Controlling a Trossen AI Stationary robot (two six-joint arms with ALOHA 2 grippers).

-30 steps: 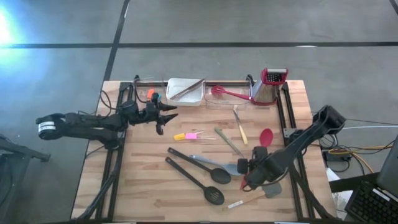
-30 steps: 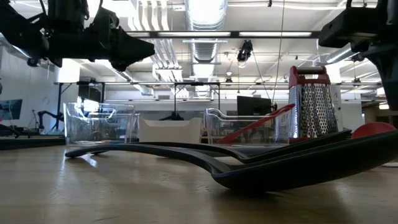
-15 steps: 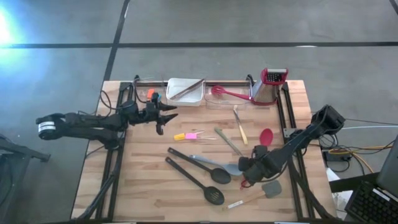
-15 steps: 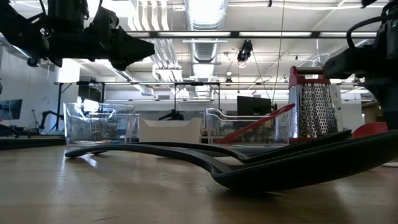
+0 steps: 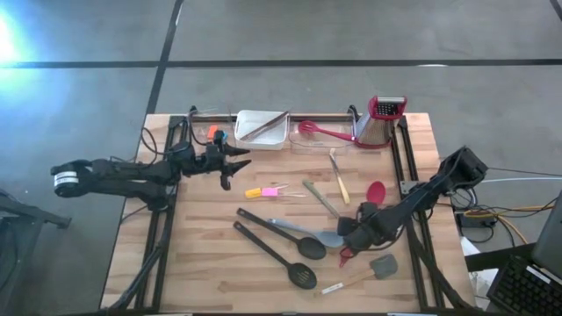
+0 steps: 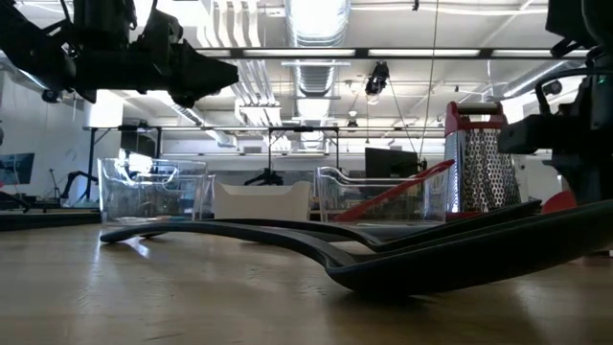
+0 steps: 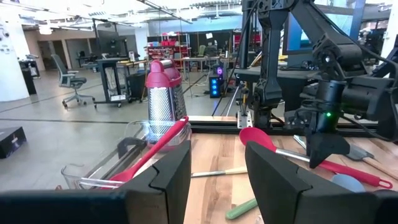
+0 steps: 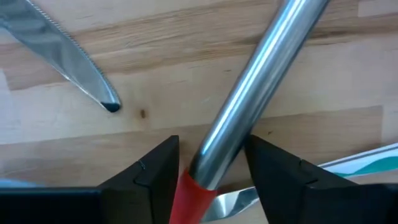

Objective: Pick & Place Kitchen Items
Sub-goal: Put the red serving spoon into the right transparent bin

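Wooden table (image 5: 211,254), right gripper (image 8: 208,163) spread astride red spoon's (image 5: 375,192) steel handle.

The wooden table (image 5: 211,263) stands on a grey floor (image 5: 290,35) with dark lines across it. A black metal frame (image 5: 162,230) runs along the left and right sides of the table. At the far edge a white rectangular tray (image 5: 259,128) lies beside a clear plastic container (image 5: 320,140). Just right of this container the metal box grater (image 5: 379,121) with a red top stands upright. In the low view another clear container (image 6: 151,189) shows at the left, and behind the table is a large room with ceiling lights (image 6: 316,14). In the left wrist view, an office chair (image 7: 68,78) stands far behind.
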